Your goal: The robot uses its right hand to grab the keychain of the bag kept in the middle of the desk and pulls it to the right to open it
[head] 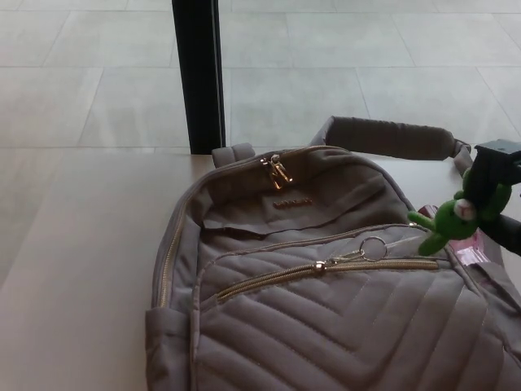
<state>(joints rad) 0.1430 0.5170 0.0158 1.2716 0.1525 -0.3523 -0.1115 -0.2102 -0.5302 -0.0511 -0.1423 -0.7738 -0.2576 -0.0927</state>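
Observation:
A grey quilted backpack (pixel 326 318) lies flat on the pale desk (pixel 81 269), its top toward the far edge. A gold zipper runs across its front pocket, and the zipper pull (pixel 334 264) sits near the middle with a metal ring (pixel 374 248) on it. A green frog keychain (pixel 454 220) hangs from that ring by a clear cord. My right hand (pixel 496 195) is at the picture's right edge, shut on the frog and holding it just above the bag. My left hand does not show.
A black post (pixel 198 73) stands behind the desk's far edge, over a tiled floor. The bag's padded strap (pixel 391 137) loops out at the back right. A second gold zipper pull (pixel 277 169) sits at the bag's top. Something pink (pixel 470 254) peeks out below my right hand.

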